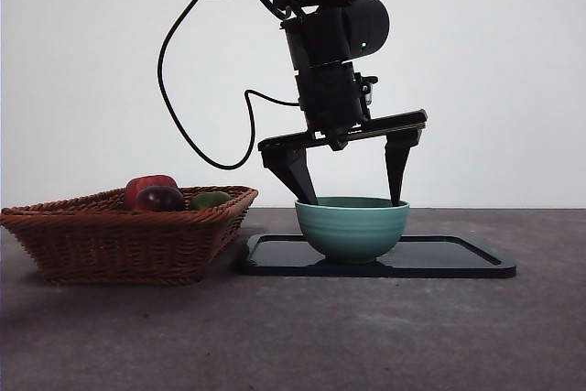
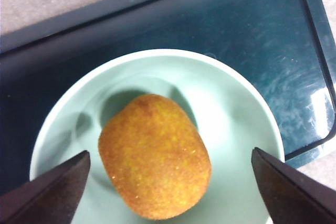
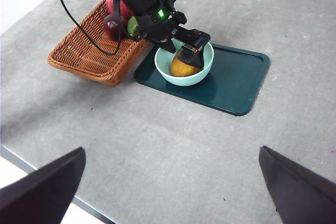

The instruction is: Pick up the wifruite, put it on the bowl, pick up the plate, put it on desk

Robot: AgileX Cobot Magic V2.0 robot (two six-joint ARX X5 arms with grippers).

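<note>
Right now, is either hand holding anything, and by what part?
Nothing is held. The left hand is open over the kiwifruit lying in the bowl; the right hand is open.

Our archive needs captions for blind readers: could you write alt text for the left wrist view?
A golden-brown kiwifruit lies inside a mint-green bowl, with the open left gripper wide on either side, not touching it. The bowl stands on a dark tray.

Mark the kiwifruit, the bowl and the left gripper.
kiwifruit (image 2: 155, 156), left wrist view, middle of its fuzzy skin.
bowl (image 1: 352, 229), front view, ridged outer wall.
left gripper (image 1: 350, 184), front view, midway between its open tips.
</note>
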